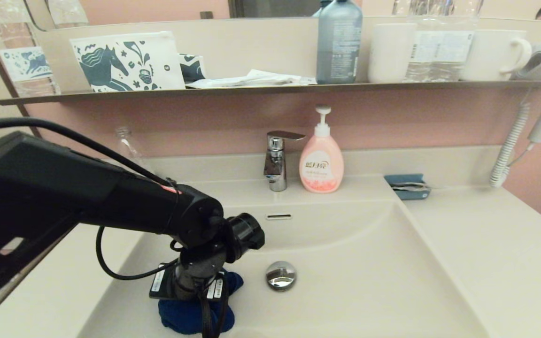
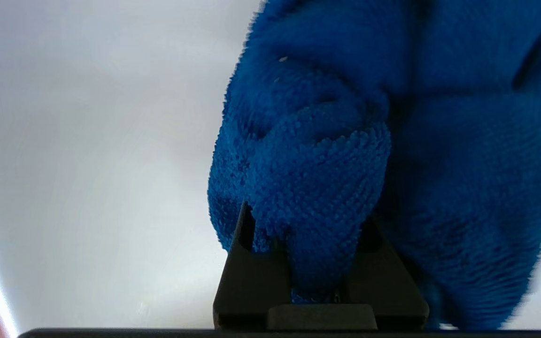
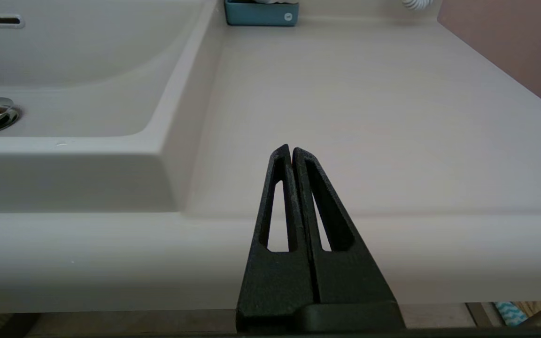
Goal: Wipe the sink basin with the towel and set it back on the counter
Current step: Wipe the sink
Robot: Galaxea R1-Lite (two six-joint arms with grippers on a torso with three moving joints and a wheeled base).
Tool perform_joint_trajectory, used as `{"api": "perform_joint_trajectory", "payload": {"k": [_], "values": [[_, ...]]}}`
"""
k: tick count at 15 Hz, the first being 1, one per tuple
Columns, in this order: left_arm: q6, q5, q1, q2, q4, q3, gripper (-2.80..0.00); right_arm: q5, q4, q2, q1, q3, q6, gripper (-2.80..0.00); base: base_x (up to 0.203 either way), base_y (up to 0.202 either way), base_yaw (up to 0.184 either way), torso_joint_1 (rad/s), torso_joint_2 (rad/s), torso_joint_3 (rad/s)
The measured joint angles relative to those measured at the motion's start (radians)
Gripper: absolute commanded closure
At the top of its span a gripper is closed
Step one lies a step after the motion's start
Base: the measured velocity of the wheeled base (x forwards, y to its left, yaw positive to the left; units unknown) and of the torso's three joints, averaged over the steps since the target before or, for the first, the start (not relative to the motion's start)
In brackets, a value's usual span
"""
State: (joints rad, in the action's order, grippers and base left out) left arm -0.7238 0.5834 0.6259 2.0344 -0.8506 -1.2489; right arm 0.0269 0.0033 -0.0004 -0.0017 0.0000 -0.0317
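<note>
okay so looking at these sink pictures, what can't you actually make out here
- Left gripper: in the head view its own wrist hides the jaws; only the wrist view shows them shut on the towel.
- Towel's contact with the sink basin: hidden under the towel.
- Right gripper: outside the head view.
- Soap bottle label: too small.

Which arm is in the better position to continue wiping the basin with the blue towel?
The left. Its gripper is shut on the blue towel, low in the sink basin beside the drain plug. The right gripper is shut, empty, at the counter front edge.
</note>
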Motion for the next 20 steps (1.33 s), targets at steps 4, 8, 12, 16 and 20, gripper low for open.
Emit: {"api": "perform_joint_trajectory", "payload": {"k": [4, 8, 12, 16, 20], "values": [[0.000, 0.001, 0.000, -0.069, 0.018, -0.004, 0.00, 0.000, 0.000, 0.000, 0.000, 0.000, 0.000, 0.00, 0.000, 0.000, 0.000, 0.000, 0.00, 0.000], [-0.001, 0.010, 0.019, -0.128, 0.074, -0.002, 0.00, 0.000, 0.000, 0.000, 0.000, 0.000, 0.000, 0.00, 0.000, 0.000, 0.000, 0.000, 0.00, 0.000], [0.000, 0.010, -0.006, -0.119, 0.215, 0.054, 0.00, 0.000, 0.000, 0.000, 0.000, 0.000, 0.000, 0.00, 0.000, 0.000, 0.000, 0.000, 0.00, 0.000], [0.029, 0.010, -0.041, -0.074, 0.344, 0.081, 0.00, 0.000, 0.000, 0.000, 0.000, 0.000, 0.000, 0.00, 0.000, 0.000, 0.000, 0.000, 0.00, 0.000], [0.182, 0.010, -0.080, -0.058, 0.615, 0.183, 0.00, 0.000, 0.000, 0.000, 0.000, 0.000, 0.000, 0.00, 0.000, 0.000, 0.000, 0.000, 0.00, 0.000]]}}
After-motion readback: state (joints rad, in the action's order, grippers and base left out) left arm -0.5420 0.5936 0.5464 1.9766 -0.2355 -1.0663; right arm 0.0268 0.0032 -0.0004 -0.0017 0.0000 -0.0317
